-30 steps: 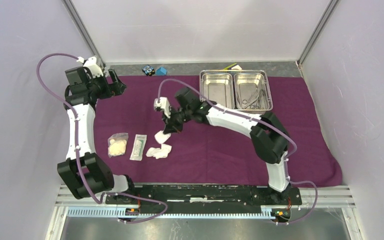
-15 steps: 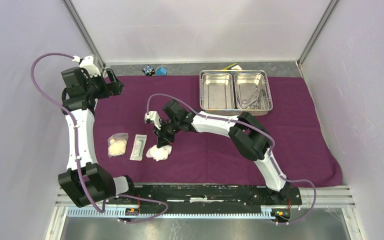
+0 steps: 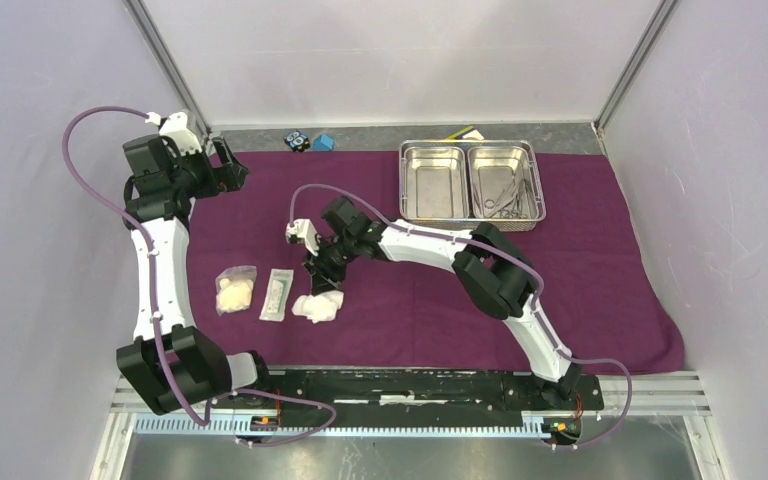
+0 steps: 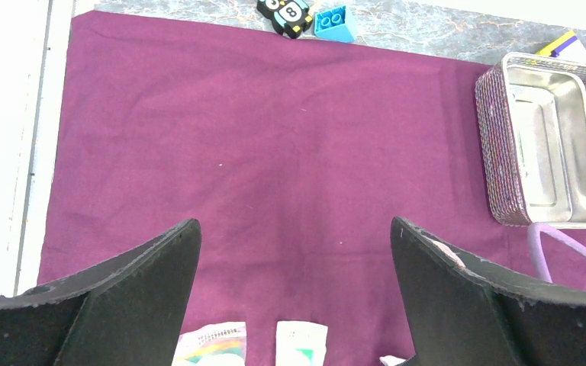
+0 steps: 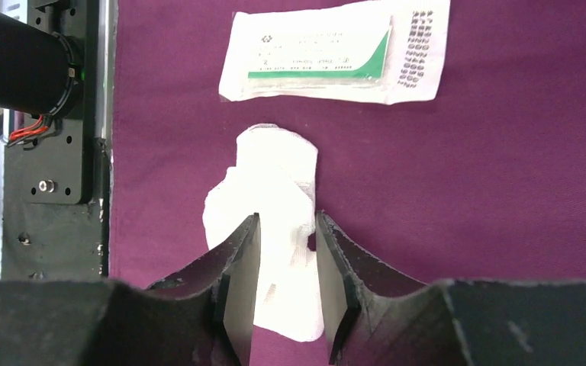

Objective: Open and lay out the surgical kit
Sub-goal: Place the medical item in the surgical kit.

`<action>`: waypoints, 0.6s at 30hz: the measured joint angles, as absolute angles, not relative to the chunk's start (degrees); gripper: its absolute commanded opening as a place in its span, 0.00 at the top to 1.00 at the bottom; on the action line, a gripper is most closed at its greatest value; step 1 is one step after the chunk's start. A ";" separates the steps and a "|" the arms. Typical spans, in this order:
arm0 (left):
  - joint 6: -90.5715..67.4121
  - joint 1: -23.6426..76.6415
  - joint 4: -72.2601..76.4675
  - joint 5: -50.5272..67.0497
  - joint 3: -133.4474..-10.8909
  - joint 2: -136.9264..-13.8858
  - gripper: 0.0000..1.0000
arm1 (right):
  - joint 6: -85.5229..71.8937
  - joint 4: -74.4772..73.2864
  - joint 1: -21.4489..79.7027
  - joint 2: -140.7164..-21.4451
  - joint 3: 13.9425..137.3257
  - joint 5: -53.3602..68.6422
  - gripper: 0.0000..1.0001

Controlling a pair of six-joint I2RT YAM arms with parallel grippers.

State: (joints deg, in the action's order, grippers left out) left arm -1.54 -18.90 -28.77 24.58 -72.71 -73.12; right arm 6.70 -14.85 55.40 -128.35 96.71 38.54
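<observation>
We are looking at the large dark-purple cloth wrap [image 3: 610,280] lying spread flat across the table. The shiny 2-compartment steel tray [image 3: 470,147] is sitting at the upper right of the overhead view, with the slim steel clamps [image 3: 505,195] lying in its right compartment and the left one showing nothing. The right gripper [image 5: 288,221] is hovering low over the crumpled white gauze wads [image 5: 275,175], which are resting on the cloth at lower centre-left, just right of the flat white packet [image 3: 277,294] and a clear pouch [image 3: 235,290]. Its jaws are standing a little apart, straddling the gauze rather than pinching it, though we cannot tell whether the pads are brushing the fabric. The left gripper [image 4: 294,229] is hanging at the upper left with its jaws wide apart and nothing between them. We are judging the main risk to be in the lift-off. Loose gauze fibres could be catching on a pad, so a rising gripper would be dragging the wad up or onto the packet. The wads also seem to be overlapping in 1 heap, so they may be ending up piled instead of laid out.
</observation>
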 measured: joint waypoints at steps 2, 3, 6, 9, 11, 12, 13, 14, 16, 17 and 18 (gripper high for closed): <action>-1.54 -18.90 -28.77 24.58 -72.71 -73.12 0.00 | 7.22 -15.40 55.40 -128.35 97.60 38.11 0.52; -1.56 -18.90 -28.77 24.58 -72.71 -73.12 0.00 | 7.49 -15.55 55.37 -128.33 97.86 37.71 0.48; -1.54 -18.90 -28.80 24.40 -72.71 -73.14 0.00 | 8.45 -16.27 55.33 -128.18 98.48 36.38 0.37; -1.54 -18.90 -28.77 23.81 -72.71 -73.14 0.00 | 9.47 -17.69 54.96 -127.44 98.48 34.72 0.29; -1.54 -18.90 -28.75 23.31 -72.71 -73.14 0.00 | 10.28 -18.55 54.68 -126.43 98.45 33.26 0.25; -1.54 -18.90 -28.73 22.98 -72.71 -73.14 0.00 | 10.70 -18.90 54.37 -125.51 98.41 32.34 0.22; -1.54 -18.90 -28.64 22.90 -72.71 -73.14 0.00 | 11.14 -18.98 53.89 -124.20 98.19 31.29 0.20; -1.54 -18.92 -28.56 22.83 -72.71 -73.14 0.00 | 11.46 -19.03 53.41 -122.93 97.93 30.39 0.18; -1.61 -18.94 -28.49 22.96 -72.71 -73.14 0.00 | 12.29 -18.98 52.14 -119.94 97.32 28.27 0.13; -1.61 -18.96 -28.45 23.14 -72.71 -73.17 0.00 | 12.60 -18.94 51.44 -118.50 97.08 27.27 0.10; -1.67 -18.96 -28.27 23.86 -72.71 -73.25 0.00 | 13.15 -18.83 50.46 -116.64 96.71 26.02 0.08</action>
State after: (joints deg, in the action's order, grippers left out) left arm -1.67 -18.96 -28.27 23.86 -72.71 -73.25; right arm 13.15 -18.83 50.46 -116.64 96.71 26.02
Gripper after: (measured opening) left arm 0.994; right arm 0.862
